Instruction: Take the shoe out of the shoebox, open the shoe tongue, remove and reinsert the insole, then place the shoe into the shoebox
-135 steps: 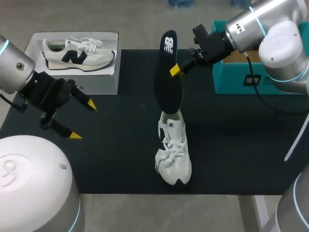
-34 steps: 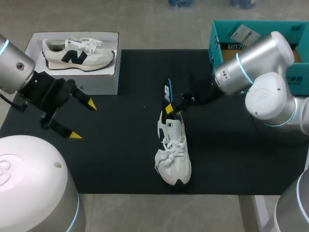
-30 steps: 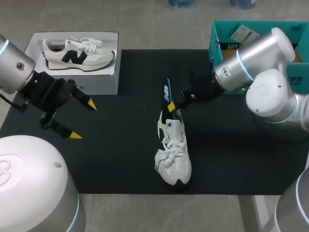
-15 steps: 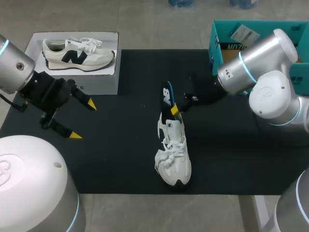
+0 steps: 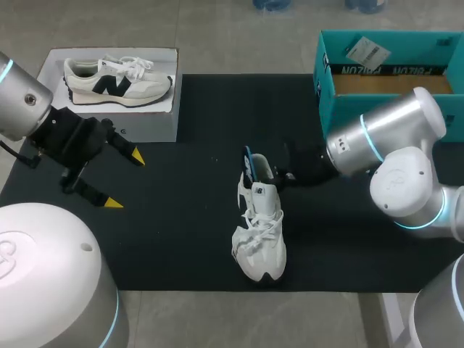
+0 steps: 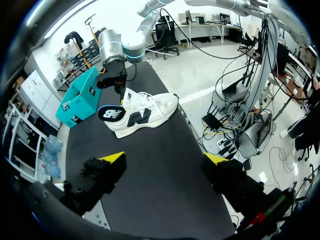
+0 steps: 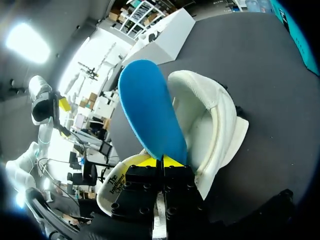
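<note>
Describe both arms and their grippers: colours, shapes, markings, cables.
The left arm and right arm are rounded silver tubes with white joint caps and cyan rings. A thin black cable runs by the left wrist. The left gripper and right gripper are black with yellow fingertips.

The left pincer (image 6: pixel 163 158), fingers spread, faces the white shoe (image 6: pixel 145 112), the insole (image 6: pixel 111 113) at its heel.

Left arm (image 5: pixel 25 109) comes in from left, wrist angled down and inward; left tool (image 5: pixel 125 180) has fingers spread wide, nothing between them. Right arm (image 5: pixel 380 134) comes in from right, elbow bent, forearm reaching toward the middle, wrist low; right tool (image 7: pixel 161 161) has fingers pinched together on insole (image 7: pixel 150 110)
</note>
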`<action>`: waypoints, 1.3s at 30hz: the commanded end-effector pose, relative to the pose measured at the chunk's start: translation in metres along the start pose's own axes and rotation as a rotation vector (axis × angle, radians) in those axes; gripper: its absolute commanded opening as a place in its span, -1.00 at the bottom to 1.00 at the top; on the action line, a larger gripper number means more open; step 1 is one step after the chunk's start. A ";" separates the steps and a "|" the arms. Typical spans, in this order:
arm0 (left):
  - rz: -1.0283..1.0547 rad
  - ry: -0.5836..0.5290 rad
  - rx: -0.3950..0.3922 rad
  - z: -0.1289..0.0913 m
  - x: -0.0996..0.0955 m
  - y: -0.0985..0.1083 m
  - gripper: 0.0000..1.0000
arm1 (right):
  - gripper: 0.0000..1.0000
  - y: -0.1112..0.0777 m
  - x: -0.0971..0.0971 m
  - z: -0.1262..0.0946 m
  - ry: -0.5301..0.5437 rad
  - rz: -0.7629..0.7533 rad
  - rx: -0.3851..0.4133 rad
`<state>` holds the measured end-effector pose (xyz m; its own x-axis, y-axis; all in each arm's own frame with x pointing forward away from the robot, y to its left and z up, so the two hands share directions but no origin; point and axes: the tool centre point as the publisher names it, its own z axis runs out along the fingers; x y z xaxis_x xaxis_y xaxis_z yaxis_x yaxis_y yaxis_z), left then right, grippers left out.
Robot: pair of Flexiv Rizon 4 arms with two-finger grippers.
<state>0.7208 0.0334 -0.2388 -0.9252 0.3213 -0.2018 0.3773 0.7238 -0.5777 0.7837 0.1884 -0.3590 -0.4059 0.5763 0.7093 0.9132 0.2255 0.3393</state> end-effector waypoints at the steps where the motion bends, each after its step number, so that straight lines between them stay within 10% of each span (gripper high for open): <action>1: 0.000 0.001 -0.003 0.000 0.001 0.000 1.00 | -0.18 -0.002 0.006 -0.007 -0.017 -0.017 -0.020; 3: 0.000 0.001 -0.003 0.000 0.001 0.000 1.00 | 0.28 0.004 0.009 -0.011 -0.028 -0.034 -0.021; 20: 0.000 0.001 -0.003 0.000 0.001 0.000 1.00 | 0.65 0.047 0.007 -0.032 -0.088 -0.098 0.019; 25: 0.000 0.001 -0.003 0.000 0.001 0.000 1.00 | 0.44 0.056 0.004 -0.031 -0.093 -0.104 0.044; 36: 0.000 0.001 -0.003 0.000 0.001 0.000 1.00 | -1.00 0.061 -0.005 -0.033 -0.094 -0.102 0.065; 39: 0.000 0.001 -0.003 0.000 0.001 0.000 1.00 | -1.00 0.058 -0.006 -0.038 -0.104 -0.097 0.058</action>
<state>0.7207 0.0334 -0.2388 -0.9252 0.3213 -0.2018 0.3773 0.7238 -0.5777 0.8419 0.1715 -0.3228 -0.4920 0.6203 0.6108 0.8703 0.3317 0.3642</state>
